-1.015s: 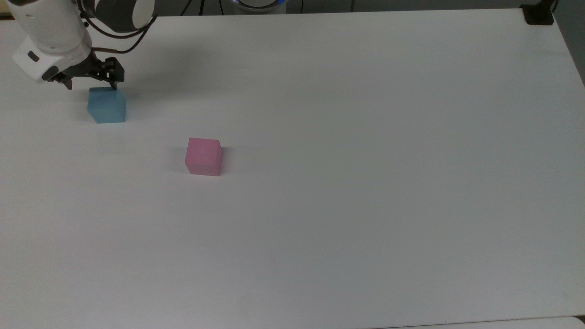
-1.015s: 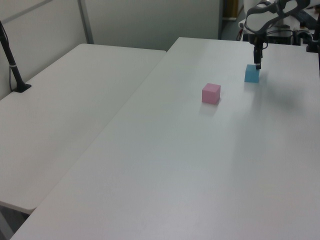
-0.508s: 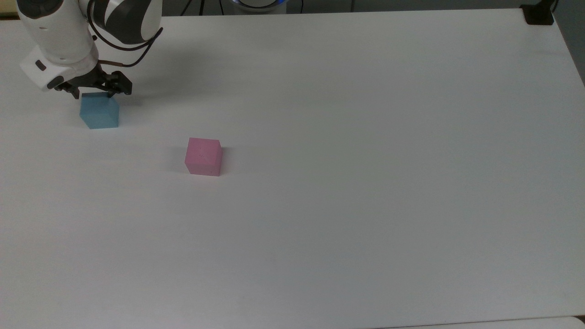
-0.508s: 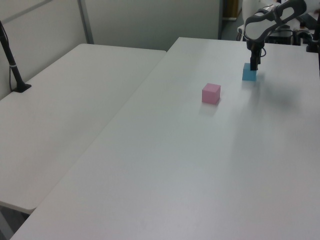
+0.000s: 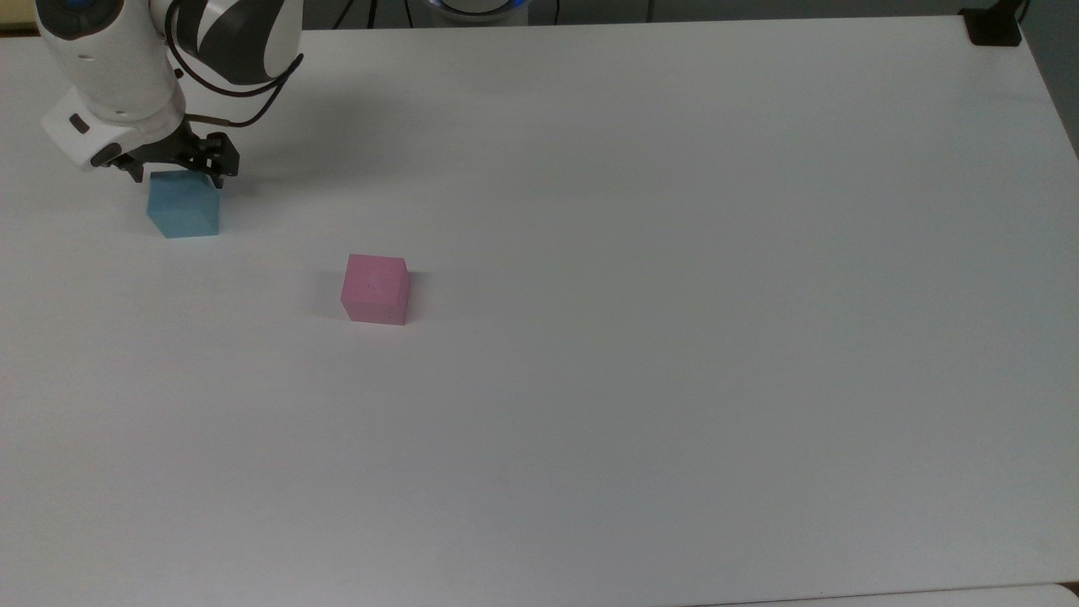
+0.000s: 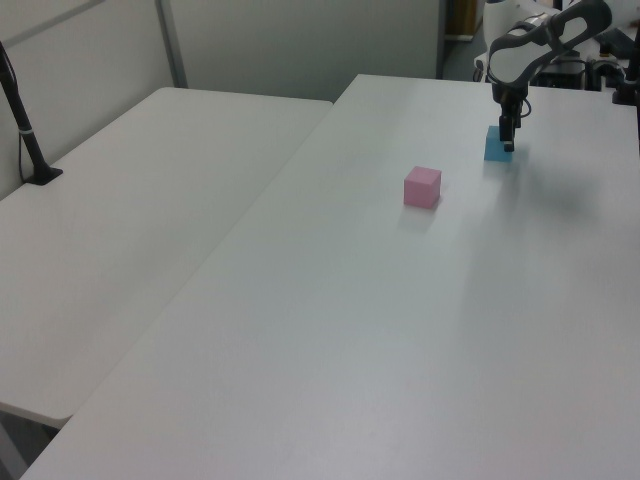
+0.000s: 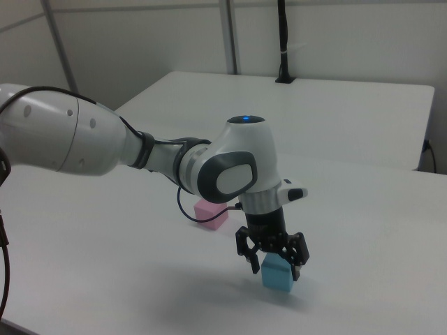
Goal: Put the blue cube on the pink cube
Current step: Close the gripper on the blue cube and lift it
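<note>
The black two-finger gripper [image 7: 273, 264] is spread wide, its fingers straddling the top of the small matte sky-blue cube [image 7: 277, 273], which is seen resting on the white table [image 5: 641, 253]. In the right view one finger is shown on each side of the blue cube. In the left view, the fingers [image 6: 507, 133] overlap. The small matte pink cube [image 5: 376, 289] sits well apart.

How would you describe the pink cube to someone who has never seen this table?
Look at the large white table. Near the middle of the top view's left half, the pink cube sits alone, away from the claw. The blue cube under the claw is the other block.
</note>
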Controlling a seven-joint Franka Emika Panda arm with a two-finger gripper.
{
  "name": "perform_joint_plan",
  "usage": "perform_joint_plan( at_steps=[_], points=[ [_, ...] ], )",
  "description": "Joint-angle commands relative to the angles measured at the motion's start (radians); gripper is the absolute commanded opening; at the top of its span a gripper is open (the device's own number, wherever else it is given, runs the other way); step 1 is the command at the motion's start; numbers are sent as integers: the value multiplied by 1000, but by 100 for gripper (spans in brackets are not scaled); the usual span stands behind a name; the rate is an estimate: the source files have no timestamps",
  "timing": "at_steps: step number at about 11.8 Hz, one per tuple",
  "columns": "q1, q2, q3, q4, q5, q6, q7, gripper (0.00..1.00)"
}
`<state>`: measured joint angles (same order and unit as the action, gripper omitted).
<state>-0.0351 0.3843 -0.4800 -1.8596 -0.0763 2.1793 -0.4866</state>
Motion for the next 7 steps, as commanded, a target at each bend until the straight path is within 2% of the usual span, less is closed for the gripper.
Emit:
perform_joint_plan(
  at_steps=[1,3,5,6,7],
  points=[
    [6,-18,-5,-9,15,-3,-4,100],
    [6,-4,-5,-9,32,17,-4,96],
    [9,21,-5,-9,46,83,0,67],
    [9,28,-5,-9,47,92,-1,46],
    [9,27,-5,-7,47,94,-6,32]
  ],
)
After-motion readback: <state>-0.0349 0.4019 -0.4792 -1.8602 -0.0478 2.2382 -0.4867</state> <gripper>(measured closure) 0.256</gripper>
